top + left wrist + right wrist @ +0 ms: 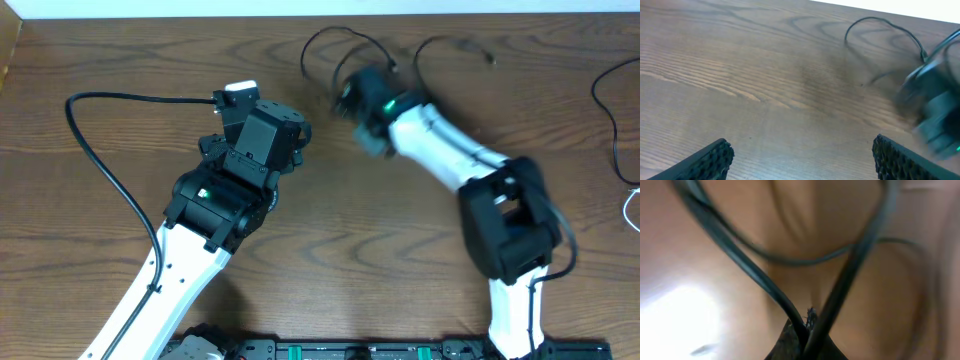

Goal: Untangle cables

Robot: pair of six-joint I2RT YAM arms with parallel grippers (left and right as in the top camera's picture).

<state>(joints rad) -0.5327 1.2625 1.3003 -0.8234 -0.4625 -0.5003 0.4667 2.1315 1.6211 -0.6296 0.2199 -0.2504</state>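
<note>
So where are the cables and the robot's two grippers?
cables [842,287]: right wrist view, on the right-hand black strand.
left gripper [802,152]: left wrist view, gap between its open fingers.
right gripper [807,340]: right wrist view, fingertips pinching the cables.

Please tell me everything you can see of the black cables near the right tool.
The black cables are thin, smooth, rubber-like strands lying in loose loops on the wooden table near its far edge. In the right wrist view two of them converge at the shut right tool, which pinches them. Blur hides finer detail.
</note>
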